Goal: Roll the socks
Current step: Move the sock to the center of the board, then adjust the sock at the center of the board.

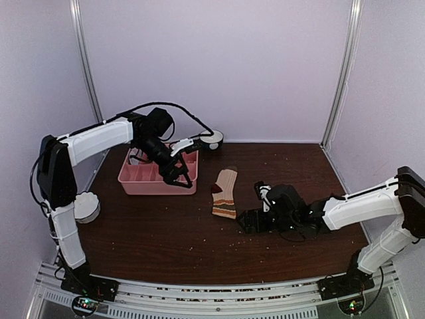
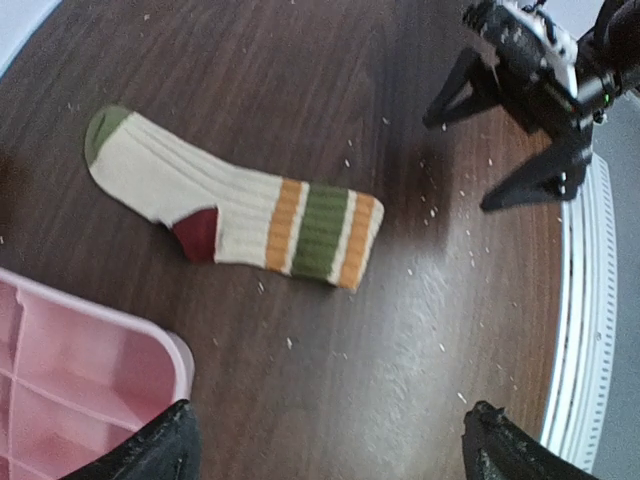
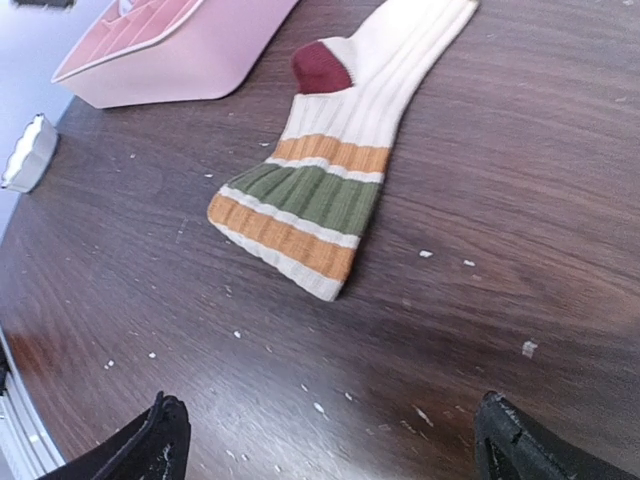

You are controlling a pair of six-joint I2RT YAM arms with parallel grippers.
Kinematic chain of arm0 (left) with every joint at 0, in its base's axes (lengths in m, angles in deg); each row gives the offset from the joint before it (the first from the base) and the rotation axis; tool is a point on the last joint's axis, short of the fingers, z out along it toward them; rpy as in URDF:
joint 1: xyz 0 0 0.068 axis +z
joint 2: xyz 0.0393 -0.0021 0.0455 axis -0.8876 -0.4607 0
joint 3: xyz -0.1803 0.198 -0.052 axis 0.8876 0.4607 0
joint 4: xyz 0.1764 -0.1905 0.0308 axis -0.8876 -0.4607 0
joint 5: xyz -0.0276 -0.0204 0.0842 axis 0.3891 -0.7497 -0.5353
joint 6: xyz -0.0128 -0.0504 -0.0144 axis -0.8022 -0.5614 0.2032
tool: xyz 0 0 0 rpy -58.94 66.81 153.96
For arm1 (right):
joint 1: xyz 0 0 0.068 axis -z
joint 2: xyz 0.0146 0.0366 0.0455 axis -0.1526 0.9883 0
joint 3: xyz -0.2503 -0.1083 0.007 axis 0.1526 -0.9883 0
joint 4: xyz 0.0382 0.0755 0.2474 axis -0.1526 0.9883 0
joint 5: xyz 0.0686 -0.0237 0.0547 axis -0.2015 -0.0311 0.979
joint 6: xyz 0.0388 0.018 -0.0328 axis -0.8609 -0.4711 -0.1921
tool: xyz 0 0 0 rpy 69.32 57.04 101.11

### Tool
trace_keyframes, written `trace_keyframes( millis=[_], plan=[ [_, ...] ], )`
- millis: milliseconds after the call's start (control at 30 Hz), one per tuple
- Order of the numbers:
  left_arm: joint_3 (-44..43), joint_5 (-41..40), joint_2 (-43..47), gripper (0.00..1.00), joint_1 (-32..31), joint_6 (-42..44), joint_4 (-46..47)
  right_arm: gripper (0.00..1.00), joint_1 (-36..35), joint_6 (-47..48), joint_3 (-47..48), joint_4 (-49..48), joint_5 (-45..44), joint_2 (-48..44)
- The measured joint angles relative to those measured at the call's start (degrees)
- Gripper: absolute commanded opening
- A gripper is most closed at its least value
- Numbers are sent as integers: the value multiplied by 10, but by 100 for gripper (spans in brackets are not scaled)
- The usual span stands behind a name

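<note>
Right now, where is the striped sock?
In the top view the striped sock lies flat near the middle of the table, just right of the pink tray and left of the right pincer, which is not touching it.

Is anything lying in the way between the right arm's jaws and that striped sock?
Nothing visible does. Only bare table, dotted with small crumbs, lies between the right gripper and the striped sock. The pink tray sits off to the side, beyond the sock.
</note>
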Motion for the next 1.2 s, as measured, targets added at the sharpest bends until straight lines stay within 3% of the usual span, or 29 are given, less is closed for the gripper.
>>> trace_keyframes(
  millis=[100,400,667,900,1200],
  plan=[
    [-81,3,-65,87,-15,-2,11,100,14,-4,-9,-82,49,53],
    [-199,-30,-231,67,-66,-36,65,94,69,-59,-16,-314,206,188],
    [-274,-116,-322,44,-96,-62,97,92,116,-83,-1,-405,299,247],
    [-295,-180,-362,24,-107,-67,98,89,124,-104,42,-426,341,289],
    [-293,-154,-364,22,-109,-110,81,86,118,-211,34,-565,383,337]
  ],
)
